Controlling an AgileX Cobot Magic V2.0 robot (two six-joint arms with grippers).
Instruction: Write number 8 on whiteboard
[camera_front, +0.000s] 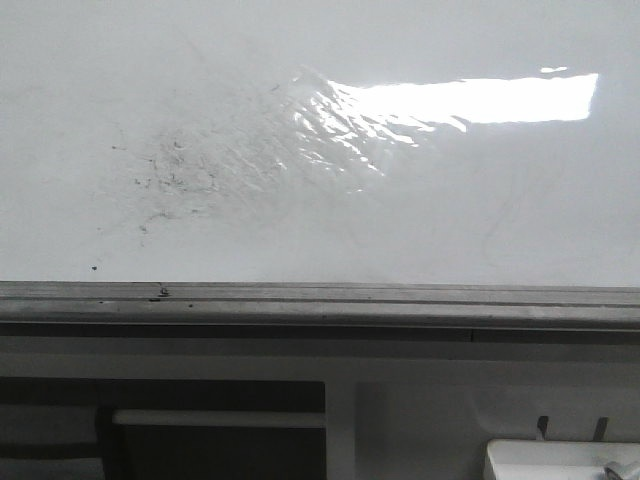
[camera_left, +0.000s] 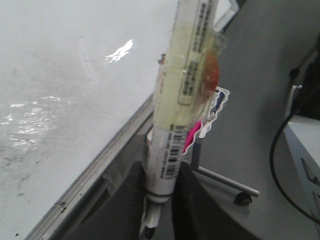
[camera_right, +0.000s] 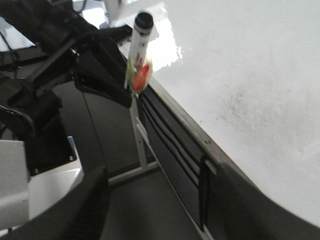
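Note:
The whiteboard (camera_front: 420, 210) is glossy white with a grey edge rail (camera_front: 320, 298), a wrinkled shiny film patch (camera_front: 335, 125) and faint grey speckled smudges (camera_front: 170, 178). No black number 8 shows on it in any view. My left gripper (camera_left: 161, 171) is shut on a white marker (camera_left: 172, 135) wrapped in yellowish tape, held just off the board beside its rail (camera_left: 100, 165). The right wrist view shows this marker (camera_right: 139, 52) next to the board (camera_right: 250, 65). My right gripper (camera_right: 160, 187) is open and empty, below the board's edge. Neither gripper shows in the front view.
Below the rail in the front view are a dark frame and a white box (camera_front: 560, 462) at the lower right. The left wrist view shows a metal leg with a caster (camera_left: 243, 198) and a black cable (camera_left: 276, 155). The left arm (camera_right: 65, 45) fills part of the right wrist view.

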